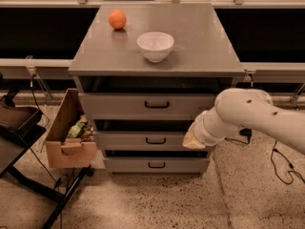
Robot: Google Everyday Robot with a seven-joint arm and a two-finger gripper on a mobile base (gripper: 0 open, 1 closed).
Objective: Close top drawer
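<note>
The top drawer (119,106) is the tallest grey front of three in the cabinet, with a small black bar handle (157,105) at its centre. It stands out a little from the cabinet, with a dark gap above it under the top. Its inside is hidden. My gripper (192,138) is at the end of the white arm (248,116) that comes in from the right. It sits in front of the right end of the middle drawer (138,140), seen just below the top drawer's lower right corner.
A white bowl (155,46) and an orange (117,19) sit on the cabinet top (200,42). The bottom drawer (156,165) is below. An open cardboard box (66,142) with packets stands at the cabinet's left. A dark stand (19,128) is at far left. Cables lie on the floor at right.
</note>
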